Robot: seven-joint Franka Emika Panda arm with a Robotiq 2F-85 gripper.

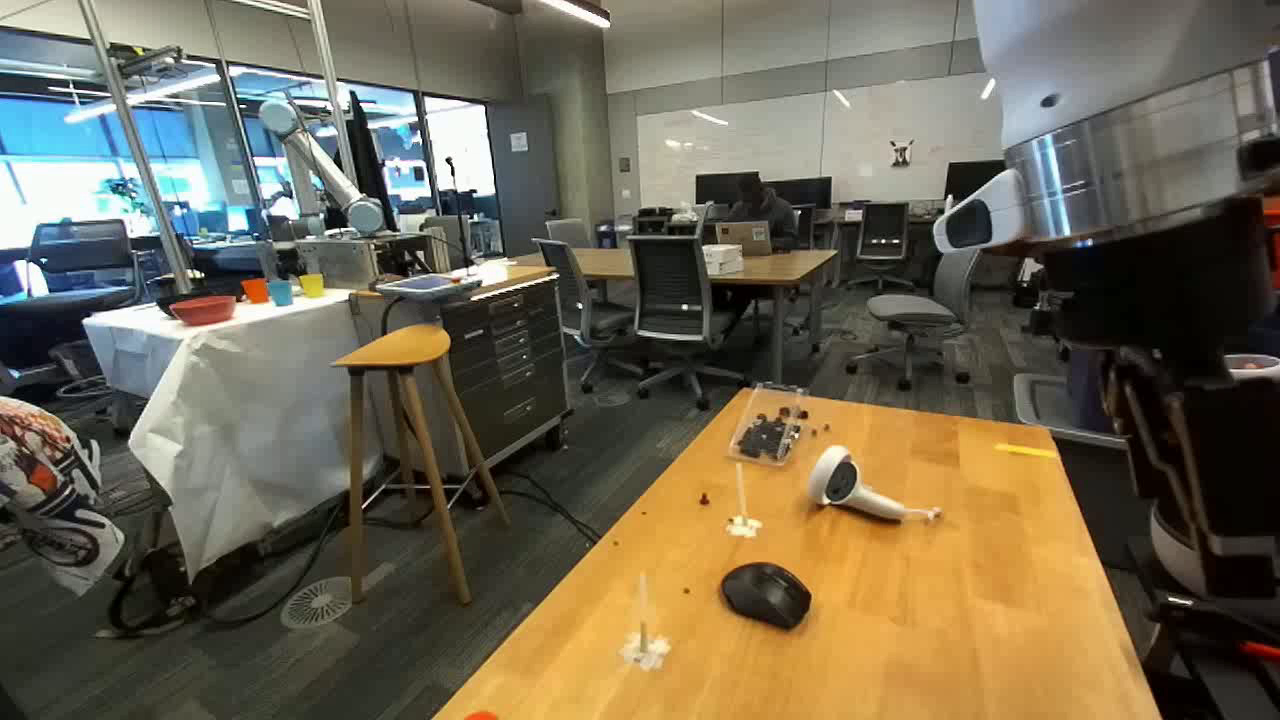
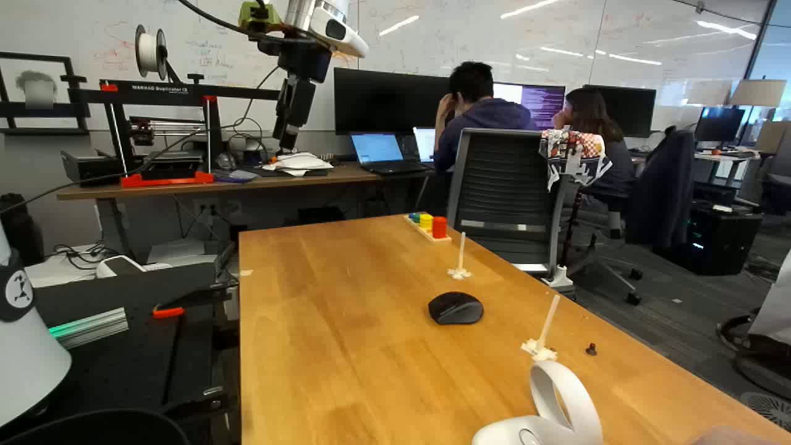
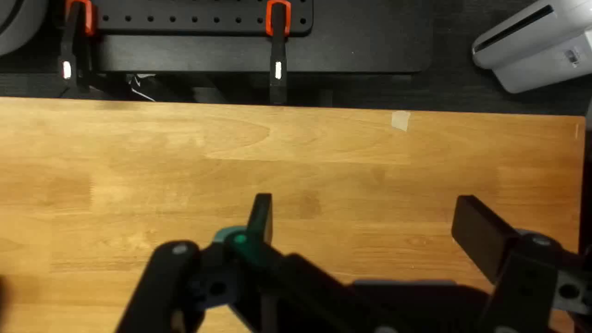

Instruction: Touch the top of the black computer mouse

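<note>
The black computer mouse lies on the wooden table in both exterior views (image 1: 766,594) (image 2: 456,308). It is low, domed and uncovered. My gripper (image 3: 363,199) is open in the wrist view, its two fingers wide apart with nothing between them but a view of the tabletop below. In an exterior view the gripper (image 2: 287,139) hangs pointing down, high up and well apart from the mouse. A dark blur at the left edge of the wrist view cannot be told for certain.
Two thin upright pegs (image 1: 742,500) (image 1: 643,625) stand on the table (image 2: 321,346) near the mouse. A white handled object (image 1: 875,500), a transparent box of dark bits (image 1: 768,435) and a coloured block toy (image 2: 427,230) also lie there. Clamps (image 3: 278,60) sit beyond the table edge.
</note>
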